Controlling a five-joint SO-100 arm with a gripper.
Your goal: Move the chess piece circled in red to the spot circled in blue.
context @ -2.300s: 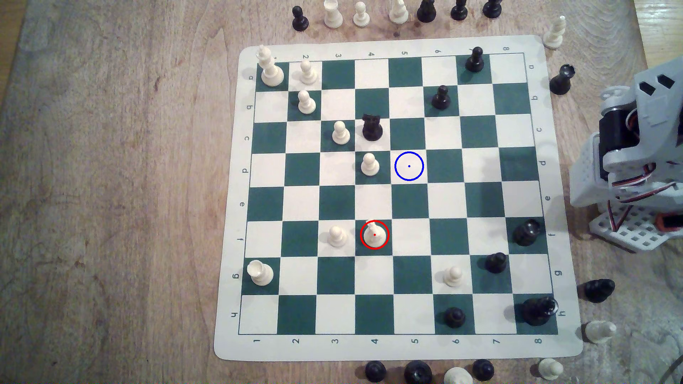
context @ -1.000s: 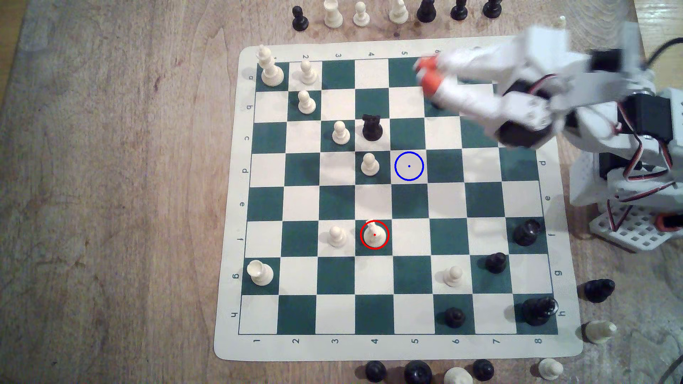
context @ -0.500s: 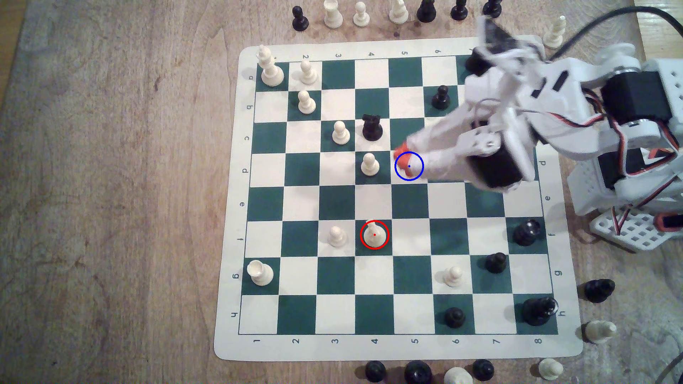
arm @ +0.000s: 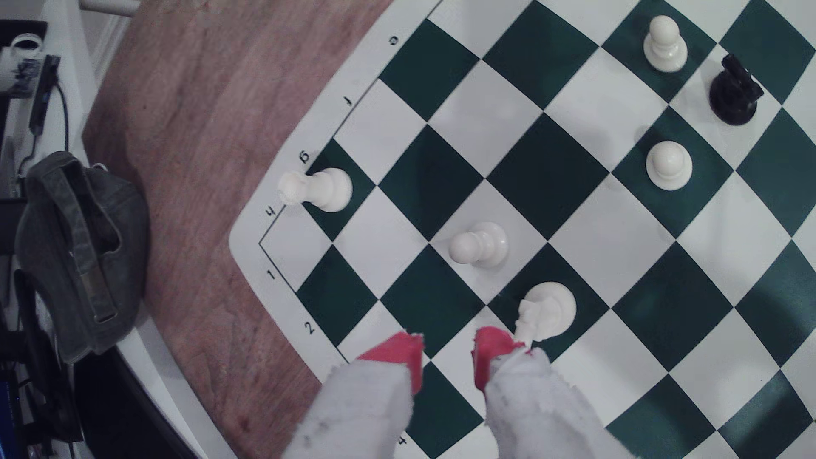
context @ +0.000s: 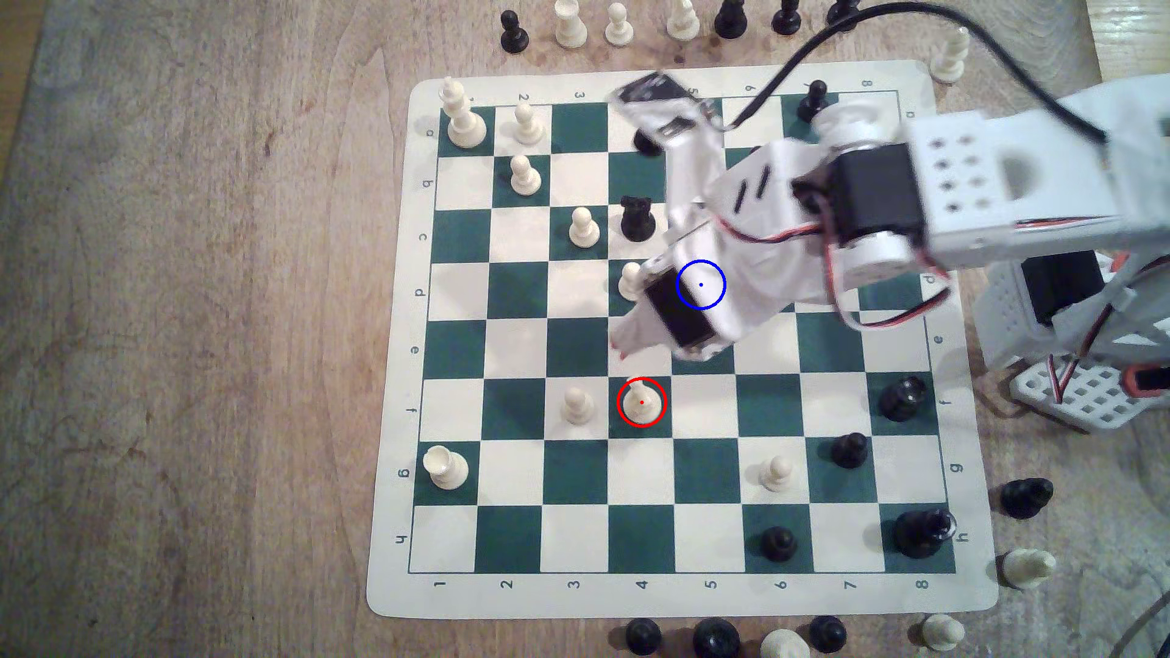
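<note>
The chess piece, a cream knight point(context: 641, 402), stands upright inside the red ring on a dark green square. In the wrist view the knight point(arm: 547, 311) sits just beyond one red fingertip point(arm: 492, 348). My gripper point(context: 623, 349) hovers over the cream square next to the knight's, toward the exterior view's top. The gripper point(arm: 448, 353) is open, with bare board between its red-tipped fingers. The spot's blue ring point(context: 701, 285) shows over my wrist, which covers that cream square.
A cream pawn point(context: 576, 405) stands one square to the exterior view's left of the knight, also seen as pawn point(arm: 479, 245). Another cream pawn point(context: 630, 281) and a black knight point(context: 636, 218) stand close beside my arm. Spare pieces line the board's top, bottom and right edges.
My arm has swung from the board's top right corner down and leftward, past the blue ring, to above the cream square next to the knight's. The knight has not moved.
</note>
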